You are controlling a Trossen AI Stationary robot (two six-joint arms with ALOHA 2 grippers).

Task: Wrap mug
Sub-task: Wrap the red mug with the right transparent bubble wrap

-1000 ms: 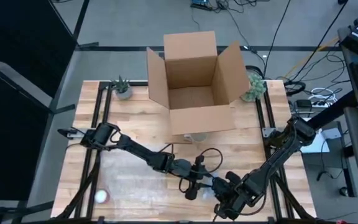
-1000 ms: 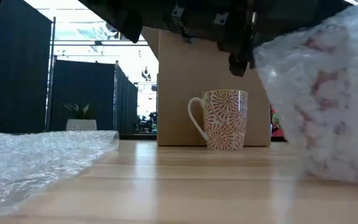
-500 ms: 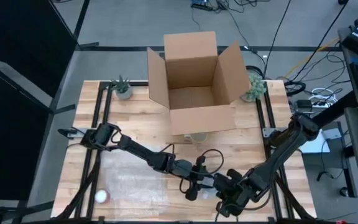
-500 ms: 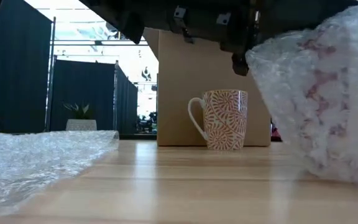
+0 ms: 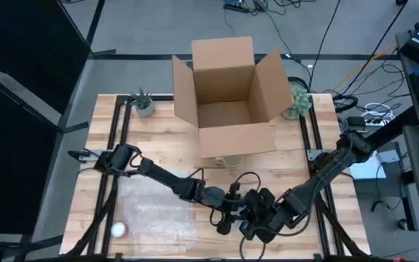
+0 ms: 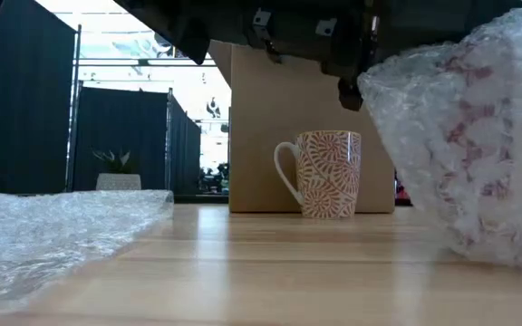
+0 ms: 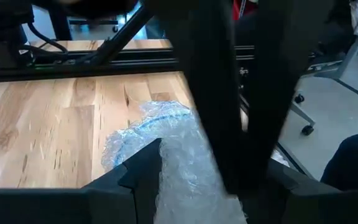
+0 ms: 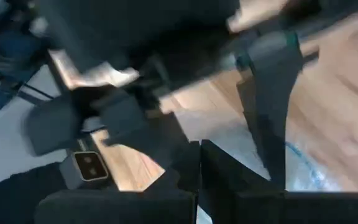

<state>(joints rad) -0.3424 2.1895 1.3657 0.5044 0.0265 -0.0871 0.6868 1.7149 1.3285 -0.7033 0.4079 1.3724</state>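
A mug bundled in bubble wrap [image 6: 465,154] stands on the table near its front edge; its red pattern shows through the wrap. My left gripper [image 5: 228,213] reaches in from the table's left and has the bundle [image 7: 173,155] between its wide-set fingers. My right gripper [image 5: 257,217] comes from the right, close against the left one, fingers shut at the wrap [image 8: 303,174]. A second, bare patterned mug [image 6: 324,174] stands on its base in front of the cardboard box [image 5: 224,94]. My left gripper has the wrapped bundle between its two fingers, coming level from the table's left. One finger [image 7: 143,167] lies against the wrap's side; the right arm hides the other. The bundle's bottom rests on the table. My right gripper is shut on the bubble wrap at the bundle's upper part. The place of contact is hidden by its own fingers [image 8: 185,180], so layer and edge cannot be told.
A flat sheet of bubble wrap [image 5: 158,215] lies on the table's near left, with a small pale ball [image 5: 118,230] at its corner. The open box stands at the far middle, small potted plants [image 5: 143,102] beside its corners. Black rails [image 5: 115,182] run along both table sides.
My right gripper has moved toward the table's left and a little toward the far edge, closing in on the left gripper. The top of the wrap on the bundle has been drawn leftward with it. The bundle's base has stayed on the table.
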